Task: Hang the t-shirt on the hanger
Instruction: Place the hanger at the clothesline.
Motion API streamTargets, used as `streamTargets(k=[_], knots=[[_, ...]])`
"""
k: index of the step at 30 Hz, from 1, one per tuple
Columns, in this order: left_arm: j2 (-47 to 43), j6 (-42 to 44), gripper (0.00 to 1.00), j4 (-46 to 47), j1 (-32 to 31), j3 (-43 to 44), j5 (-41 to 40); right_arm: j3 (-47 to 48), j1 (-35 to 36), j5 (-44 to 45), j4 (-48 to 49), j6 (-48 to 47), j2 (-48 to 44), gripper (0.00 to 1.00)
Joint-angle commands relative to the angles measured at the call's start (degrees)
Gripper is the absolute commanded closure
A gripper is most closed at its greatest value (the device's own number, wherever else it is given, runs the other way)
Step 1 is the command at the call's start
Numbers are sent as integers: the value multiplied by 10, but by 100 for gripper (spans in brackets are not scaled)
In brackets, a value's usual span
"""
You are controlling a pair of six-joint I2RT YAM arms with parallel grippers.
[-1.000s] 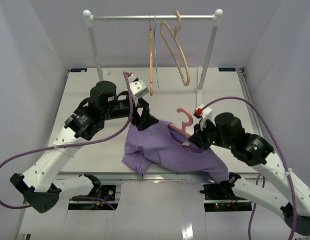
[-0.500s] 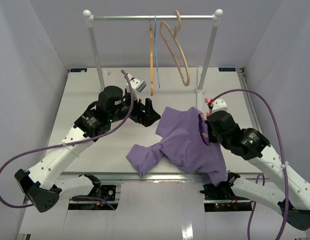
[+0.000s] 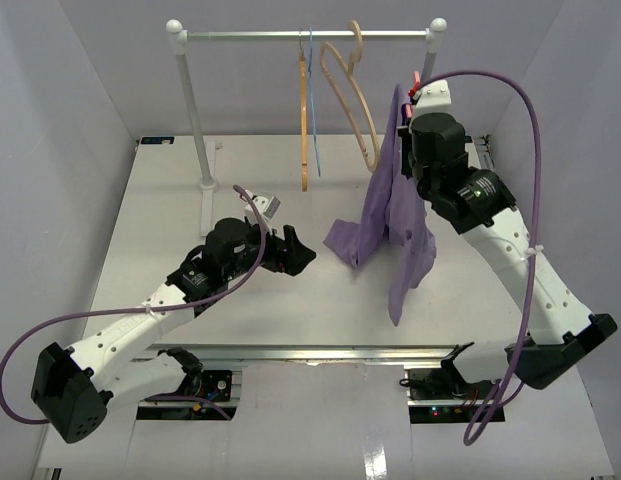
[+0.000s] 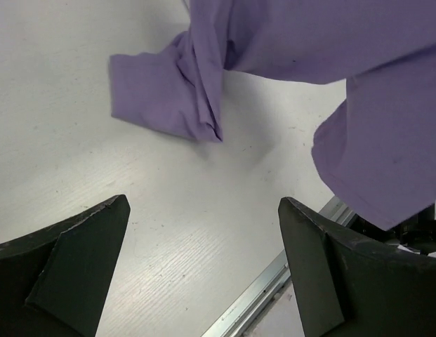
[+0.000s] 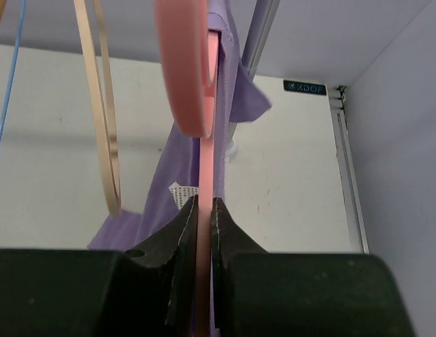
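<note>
**A:** Top external view first: shows the right gripper [image 3: 418, 100] up high beside the rail [image 3: 270, 35], with the t-shirt [image 3: 390, 200] draping straight down from just under it.

**B:** Grip?

**A:** Hard to read from above. Right wrist view settles it: clamped tight on the thin pink bar of the hanger [image 5: 186, 70], thick hook straight beyond the fingertips, lavender cloth on both sides of the bar.

**B:** Anything beside it?

**A:** Tan wooden hangers [image 5: 105, 140] just to the left, apart from the pink one.

**B:** And the other arm?

**A:** Left gripper [image 3: 298, 255] well above the table [image 3: 160, 200], spread wide, grasping nothing. Sits near the shirt's lowest fold, not touching it.

**B:** Does the left wrist view add anything?

**A:** Yes. Shows a bunched sleeve lying on the tabletop ahead of the open fingers [image 4: 70, 260], clear of them. Shows a second flap hanging at right, near the table's front edge.
</note>
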Motion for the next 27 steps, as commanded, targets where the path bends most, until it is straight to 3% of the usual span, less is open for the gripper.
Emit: streamTargets(k=[1,10,18,27], knots=[[-28,-31,2,98,-9,-35,-21,81,-48,-68,76,-55,53,92],[-38,-29,2,220,-14,-167,-35,138,-110,-157,130,-71,111,92],[-57,-10,2,243,-18,-195,-28,151,-139,-201,179,-79,135,92],[-64,-6,2,237,-25,-199,-31,235,-143,-188,186,-98,220,92]])
